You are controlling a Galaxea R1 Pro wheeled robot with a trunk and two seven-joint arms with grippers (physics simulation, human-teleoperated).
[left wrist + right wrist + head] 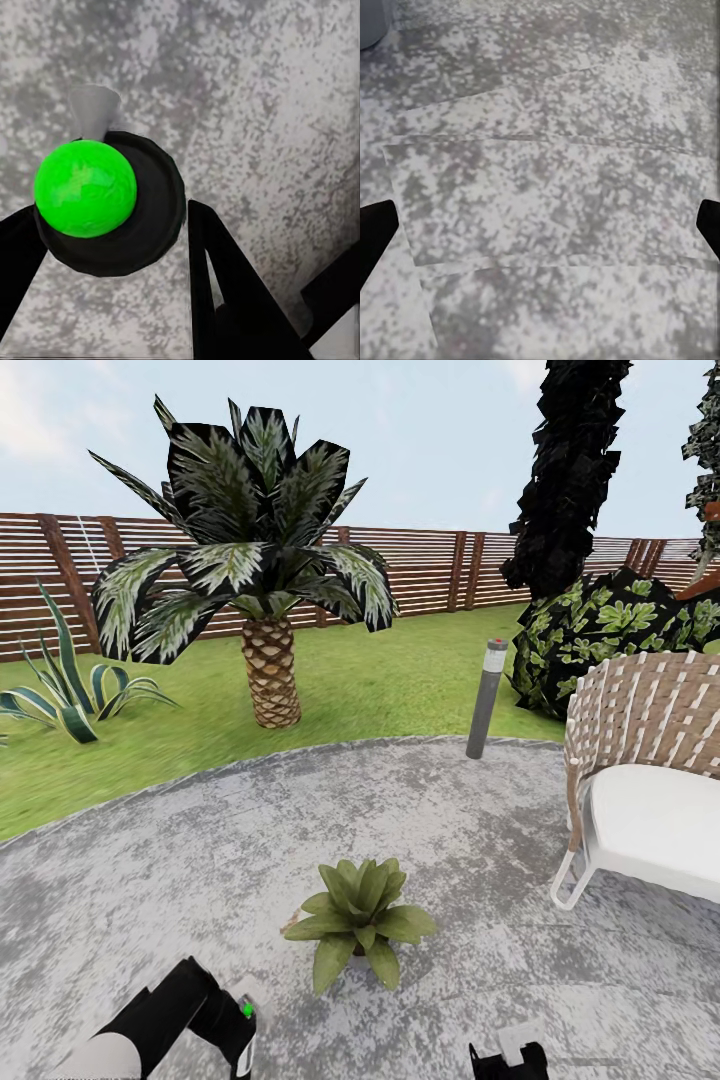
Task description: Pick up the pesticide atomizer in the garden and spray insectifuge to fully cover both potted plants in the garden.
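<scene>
The left gripper [235,1025] is clamped on the sprayer [105,199], whose bright green cap and pale nozzle show between the dark fingers. It hangs low over the grey patio [180,860], just left of and nearer than the potted plant [358,922]. The right gripper [540,232] hangs spread apart and empty above the paving. Spraying looks to be the step in hand; next, the nozzle needs swinging right towards the leaves.

potted plant [358,920] on patio [200,860], chair [645,800] right, palm [255,560] behind
</scene>
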